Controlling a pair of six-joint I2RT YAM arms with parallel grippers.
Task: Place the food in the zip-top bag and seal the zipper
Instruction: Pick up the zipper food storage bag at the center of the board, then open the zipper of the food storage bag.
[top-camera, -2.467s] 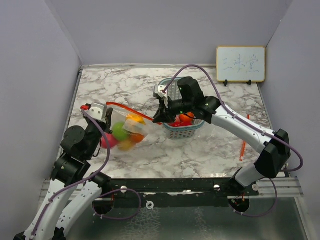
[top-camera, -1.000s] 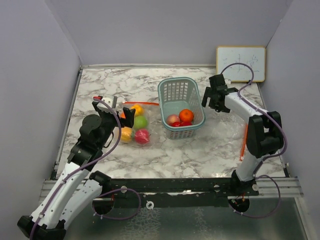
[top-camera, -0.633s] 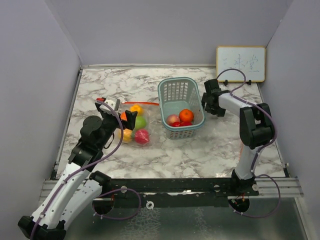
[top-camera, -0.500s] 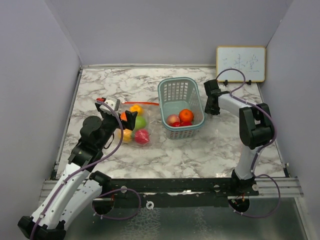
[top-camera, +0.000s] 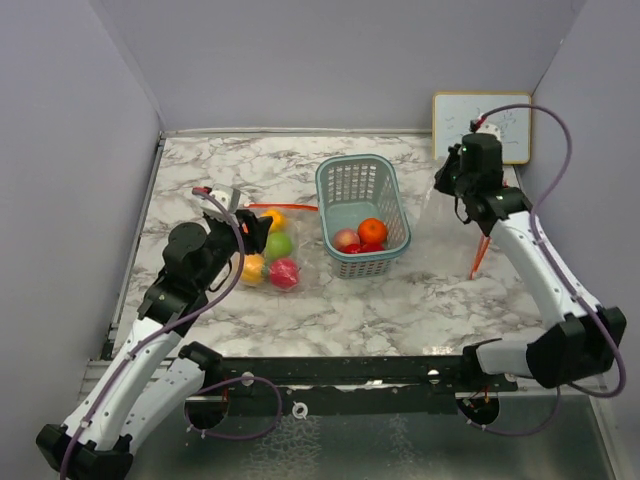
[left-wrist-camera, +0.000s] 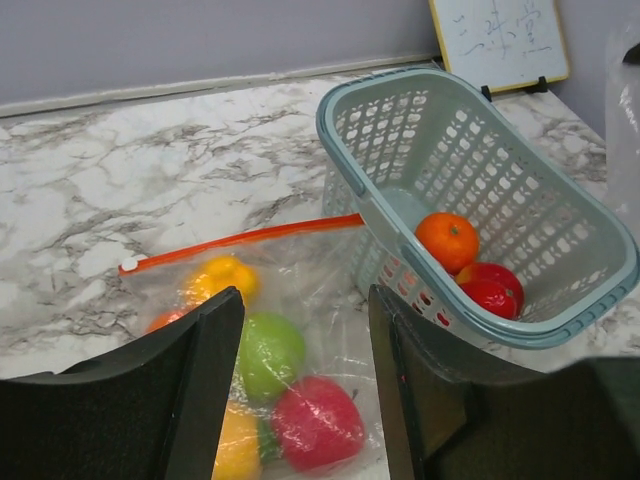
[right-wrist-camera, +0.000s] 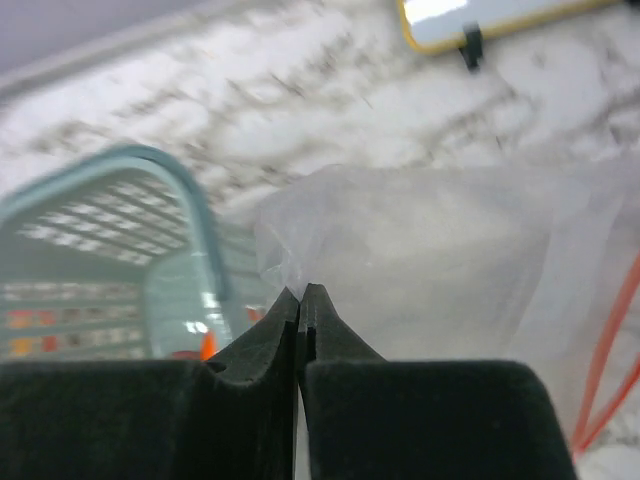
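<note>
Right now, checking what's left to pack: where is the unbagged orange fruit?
Top view: the orange fruit lies in the teal basket, mid-table, right of the filled zip-top bag.

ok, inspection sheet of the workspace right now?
Surface: marble table, no spills seen.
Job's things: zip-top bag lies left of the teal basket, holding green fruit and red fruit; zipper seal cannot be told; orange fruit sits in the basket.
Clutter: second clear bag at right.
Grippers: left end effector open over the zip-top bag; right end effector shut on the second clear bag.
Cables: purple cable along each arm, no snag seen.
Surroundings: whiteboard far right, grey walls.
</note>
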